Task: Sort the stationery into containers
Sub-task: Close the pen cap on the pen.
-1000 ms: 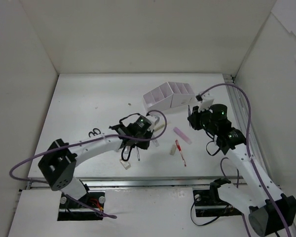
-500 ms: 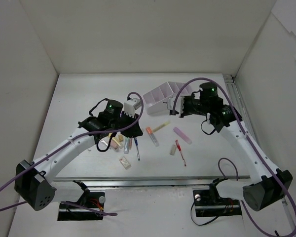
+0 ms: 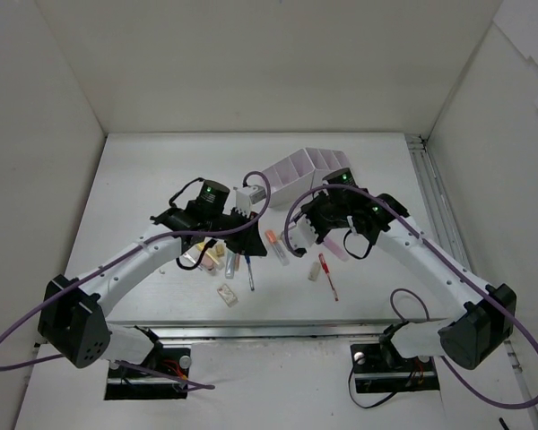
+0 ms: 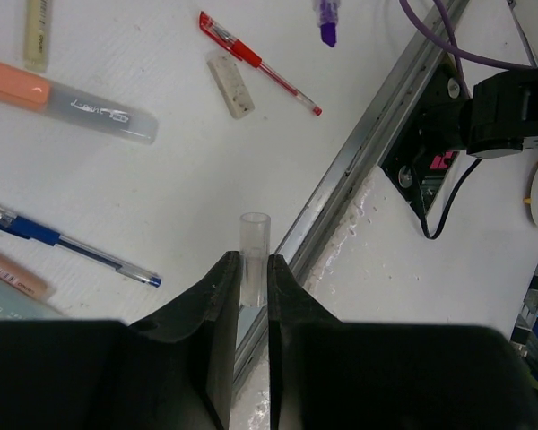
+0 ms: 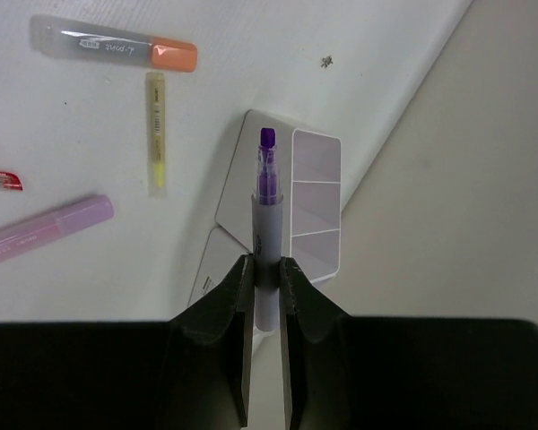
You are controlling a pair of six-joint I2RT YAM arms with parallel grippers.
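A clear tube [image 4: 254,235] is pinched between the nearly closed fingers of the left gripper [image 4: 249,262], near-left of the organizer [image 3: 298,167]. An orange marker [image 3: 276,246] and a red pen [image 3: 328,276] are seen lying nearer than the organizer. An uncapped purple marker [image 5: 266,193] is clamped in the right gripper [image 5: 265,264], just before the organizer.

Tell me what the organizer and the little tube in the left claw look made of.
Organizer: likely plastic, smooth matte white and pale lilac, thin moulded walls. Tube: probably clear plastic, since the table shows through it.
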